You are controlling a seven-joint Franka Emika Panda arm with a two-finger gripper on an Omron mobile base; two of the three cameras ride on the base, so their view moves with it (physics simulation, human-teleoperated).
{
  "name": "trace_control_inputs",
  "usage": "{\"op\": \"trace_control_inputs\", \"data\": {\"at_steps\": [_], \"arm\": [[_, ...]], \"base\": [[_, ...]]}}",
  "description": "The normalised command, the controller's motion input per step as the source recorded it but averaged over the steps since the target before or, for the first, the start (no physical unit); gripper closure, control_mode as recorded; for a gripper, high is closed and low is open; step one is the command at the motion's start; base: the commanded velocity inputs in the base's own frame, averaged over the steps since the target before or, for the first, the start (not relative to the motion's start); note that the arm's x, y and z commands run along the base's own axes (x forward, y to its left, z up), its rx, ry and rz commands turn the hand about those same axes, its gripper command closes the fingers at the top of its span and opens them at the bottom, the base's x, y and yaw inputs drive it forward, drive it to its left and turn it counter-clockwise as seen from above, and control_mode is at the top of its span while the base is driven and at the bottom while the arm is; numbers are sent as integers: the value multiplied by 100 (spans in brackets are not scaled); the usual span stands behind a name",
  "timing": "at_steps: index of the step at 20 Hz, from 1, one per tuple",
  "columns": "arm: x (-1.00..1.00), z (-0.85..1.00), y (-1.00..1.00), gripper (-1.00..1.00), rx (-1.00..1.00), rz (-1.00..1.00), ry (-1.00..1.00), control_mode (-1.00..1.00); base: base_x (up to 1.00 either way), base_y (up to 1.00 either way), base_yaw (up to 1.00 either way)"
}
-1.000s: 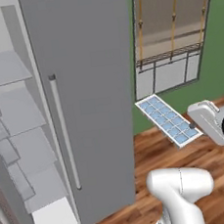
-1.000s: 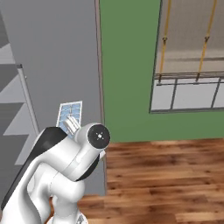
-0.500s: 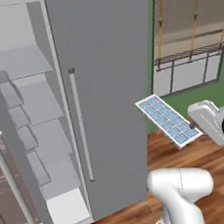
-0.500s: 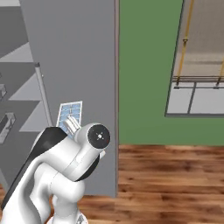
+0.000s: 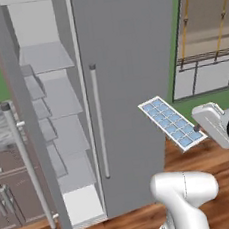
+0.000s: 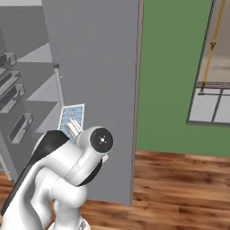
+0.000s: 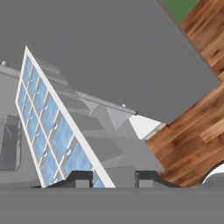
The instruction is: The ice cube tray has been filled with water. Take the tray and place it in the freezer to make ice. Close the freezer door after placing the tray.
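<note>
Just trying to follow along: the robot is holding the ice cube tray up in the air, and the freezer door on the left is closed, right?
Not quite. The freezer door stands open, and the left base view shows the pale shelves of the freezer behind it. The rest holds: the tool has the ice cube tray gripped by one end, up off the floor.

1. I see the ice cube tray (image 5: pixel 172 123) held up in mid-air at its near end by the gripper (image 5: pixel 199 129), in front of the closed wide fridge door (image 5: pixel 133 84).
2. Tray's water (image 5: pixel 168 120) cells face up, tray tilted.
3. The freezer (image 5: pixel 57 128) stands open, pale shelves stacked inside.
4. The freezer door (image 5: pixel 25 126) is swung out at left, bar handle (image 5: pixel 27 161) toward me.
</note>
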Motion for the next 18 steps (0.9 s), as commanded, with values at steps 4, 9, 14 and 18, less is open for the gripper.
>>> {"op": "trace_control_inputs", "data": {"at_steps": [4, 9, 14, 18], "arm": [[0, 0, 0, 100, 0, 0, 0, 100], [0, 0, 0, 100, 0, 0, 0, 100], [0, 0, 0, 100, 0, 0, 0, 100], [0, 0, 0, 100, 0, 0, 0, 100]], "base": [[1, 55, 19], [4, 63, 17], [9, 72, 14], [17, 79, 12]]}}
